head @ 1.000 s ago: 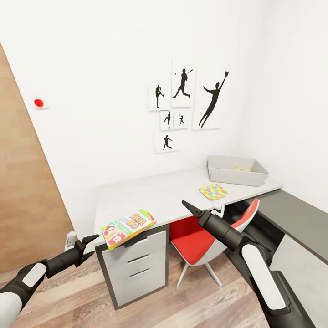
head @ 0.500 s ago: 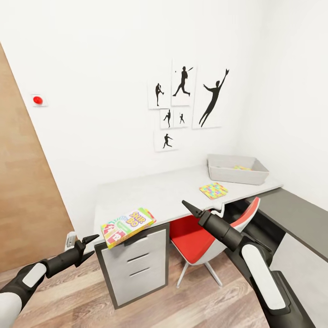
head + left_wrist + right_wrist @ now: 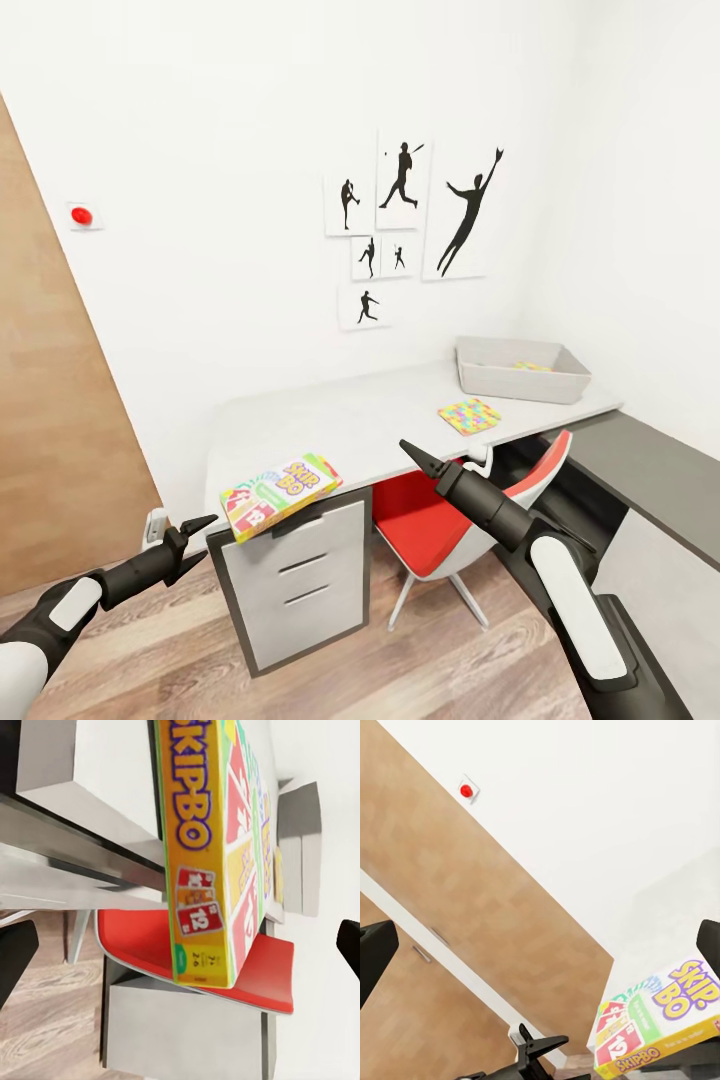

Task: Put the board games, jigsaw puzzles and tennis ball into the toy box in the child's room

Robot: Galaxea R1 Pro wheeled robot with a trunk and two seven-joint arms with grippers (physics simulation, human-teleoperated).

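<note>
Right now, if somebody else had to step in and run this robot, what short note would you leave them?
Left hand: open, empty, beside the table's near corner, close to the Skip-Bo board game.
Right hand: looks open in its wrist view, empty, raised in front of the table.
The Skip-Bo overhangs the table's near edge.
One jigsaw puzzle lies on the table, short of the toy box.
Done: something colourful, perhaps the other puzzle, already lies in the toy box.
Left: box the Skip-Bo and this puzzle; the other toys are out of sight.

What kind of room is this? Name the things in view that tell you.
Probably a child's room or study corner: a desk with a Skip-Bo game and a jigsaw puzzle on it, and baseball silhouette pictures on the wall.
</note>
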